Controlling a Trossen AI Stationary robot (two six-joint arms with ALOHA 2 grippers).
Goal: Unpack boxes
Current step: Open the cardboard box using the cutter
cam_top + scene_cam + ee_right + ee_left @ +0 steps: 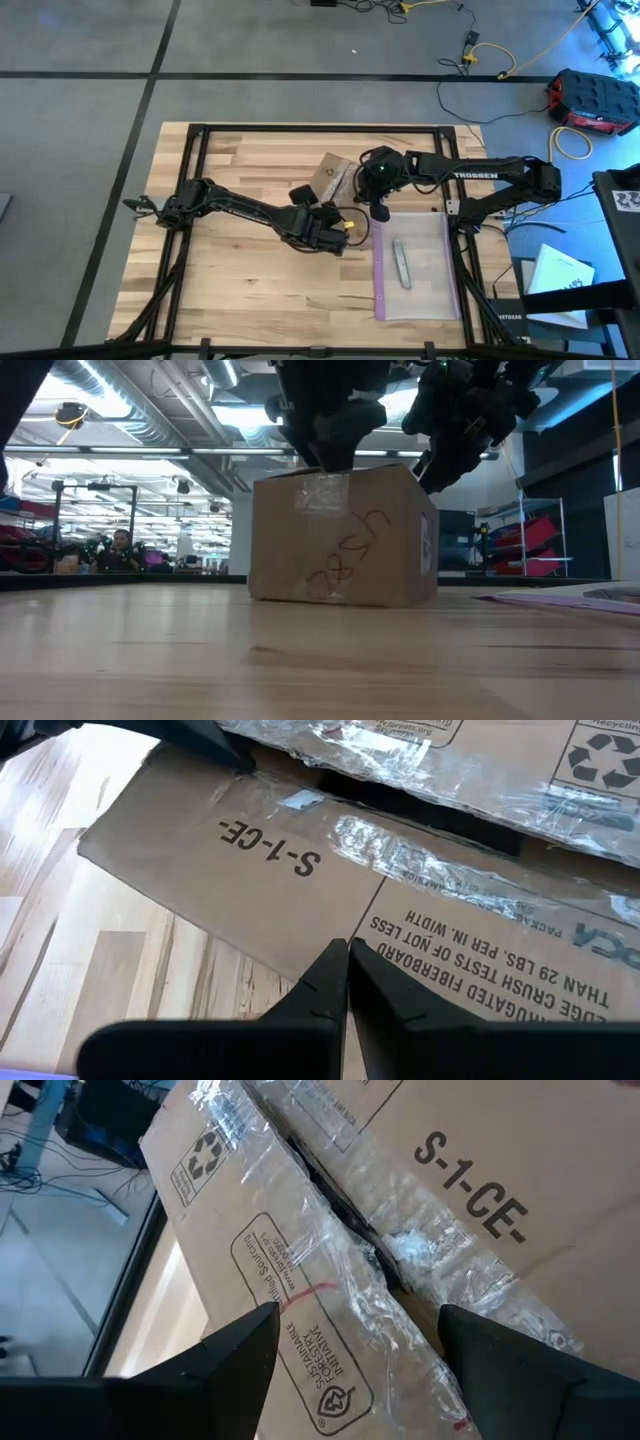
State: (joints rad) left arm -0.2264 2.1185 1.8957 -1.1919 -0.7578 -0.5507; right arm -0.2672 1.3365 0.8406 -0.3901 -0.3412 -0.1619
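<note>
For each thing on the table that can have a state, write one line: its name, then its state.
box: upright on table, top flaps down, seam tape torn
left gripper: open, above the taped seam
right gripper: shut, over the box top
plastic bag: flat, grey tool on top

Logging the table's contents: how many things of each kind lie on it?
Cardboard box: 1
Clear plastic bag with purple edge: 1
Small grey tool on the bag: 1
Total: 3

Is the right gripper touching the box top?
Cannot tell: right wrist view shows the shut right gripper just over the cardboard box, but neither contact nor gap shows plainly.
</note>
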